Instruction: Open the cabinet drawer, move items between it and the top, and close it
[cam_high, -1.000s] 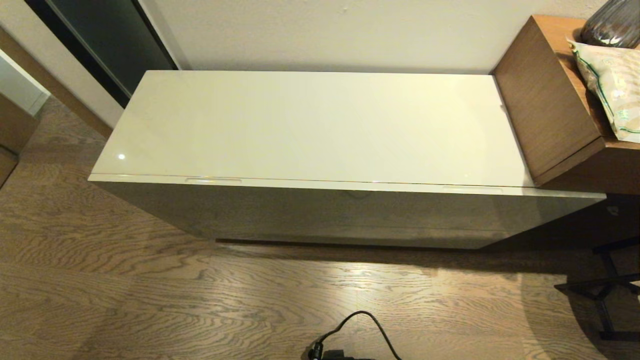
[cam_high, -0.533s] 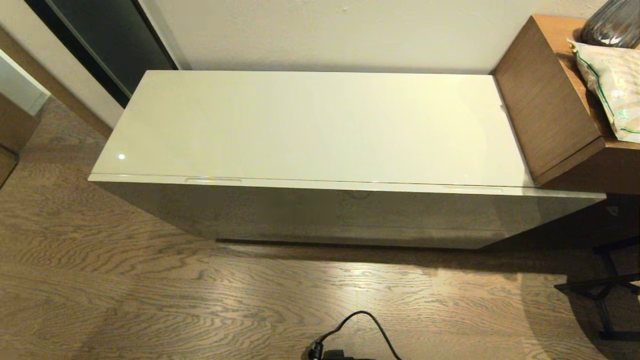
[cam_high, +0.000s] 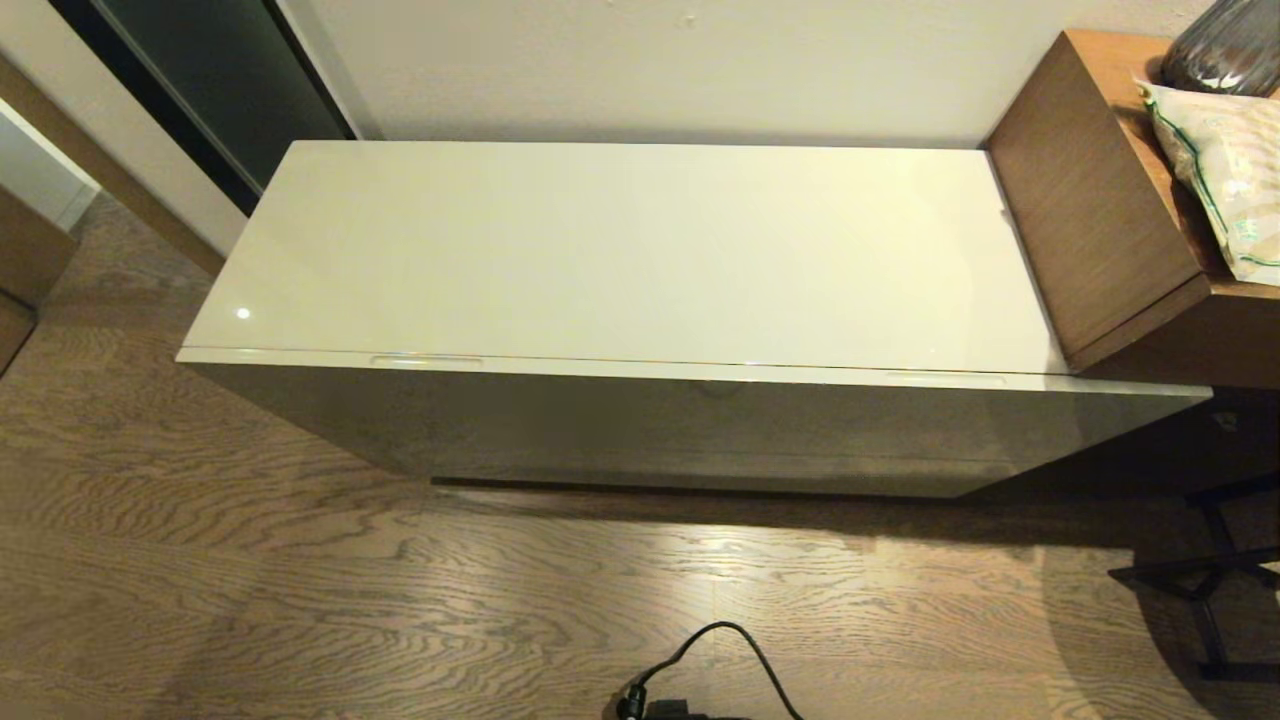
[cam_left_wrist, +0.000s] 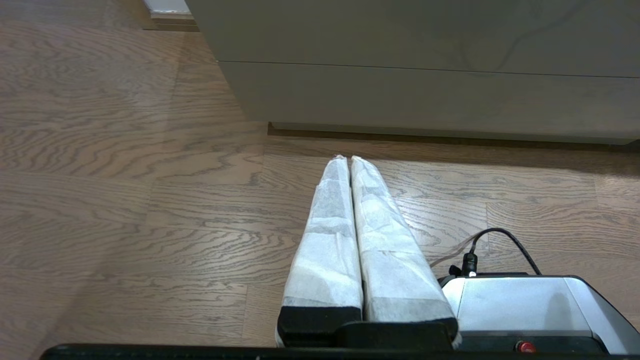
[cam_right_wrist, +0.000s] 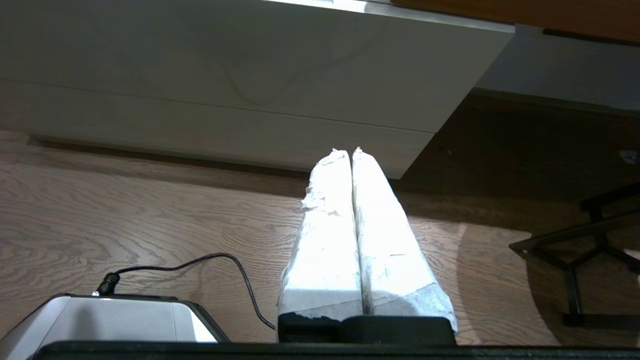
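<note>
Cabinet drawer (cam_high: 700, 430): pushed fully in, front panel flush under the top; two slim handle slots along its upper edge.
Top (cam_high: 620, 250): glossy cream slab running the cabinet's whole width, its right end against the brown wooden bench (cam_high: 1100, 200).
Writing: none readable; a pale packet with green lines (cam_high: 1225, 180) lies on the bench.
Left tool (cam_left_wrist: 350, 160): white-wrapped fingers pressed together, holding nothing, low over the wood floor (cam_high: 300, 600) before the cabinet.
Right tool (cam_right_wrist: 350, 150): fingers together, empty, near the cabinet's right front corner.
Cable (cam_high: 720, 650): black, on the floor.
</note>
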